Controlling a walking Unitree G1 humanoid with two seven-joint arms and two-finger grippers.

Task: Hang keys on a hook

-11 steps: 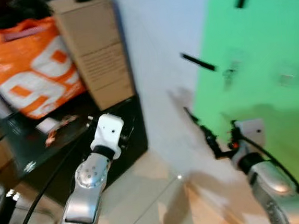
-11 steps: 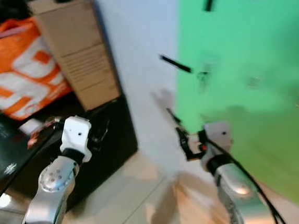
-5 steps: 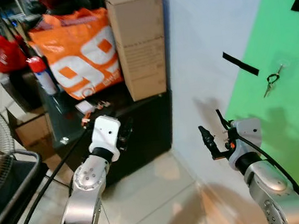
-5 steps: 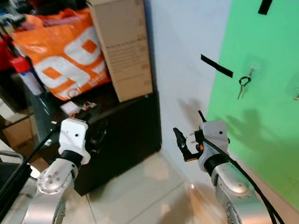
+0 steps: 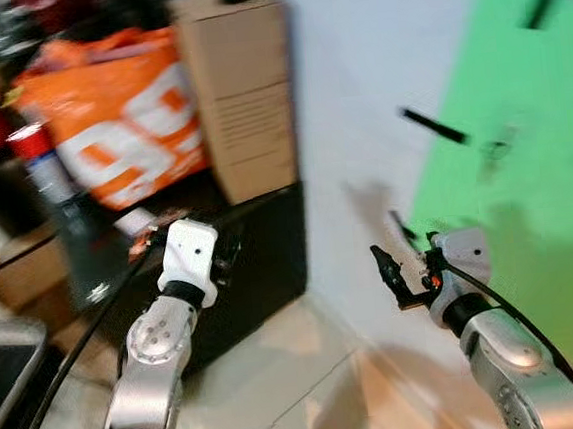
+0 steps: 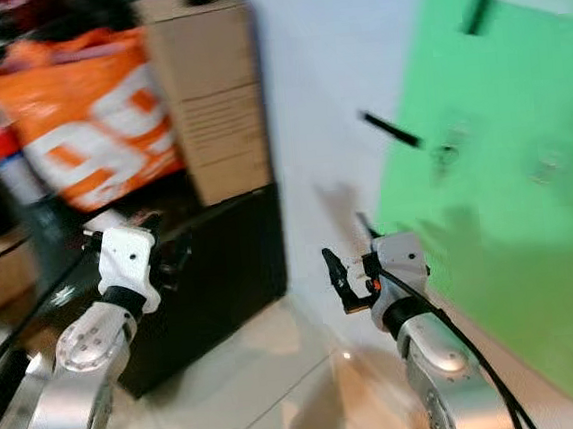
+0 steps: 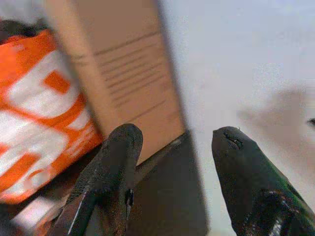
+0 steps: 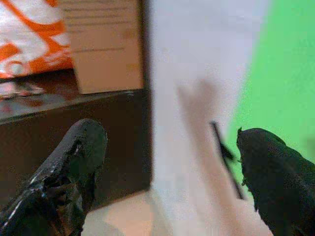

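Keys point(image 6: 445, 149) hang as a blurred smudge on the green panel point(image 6: 531, 253) fixed to the white wall, seemingly already on a hook, well apart from both arms. Both grippers are spread wide and hold nothing: the right gripper point(image 5: 392, 275) is raised toward the wall, the left gripper point(image 5: 225, 260) before the dark bench point(image 5: 261, 267) carrying a cardboard box point(image 5: 241, 98) and orange bag point(image 5: 118, 129). Judging by this, the hanging looks done.

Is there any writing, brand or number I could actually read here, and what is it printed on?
Orange bag: large white figures, possibly "99", too blurred to be sure.
Cardboard box: several lines of small print, too blurred to read.
Red and white can: no legible label.
Green sheet on the wall: no text visible.
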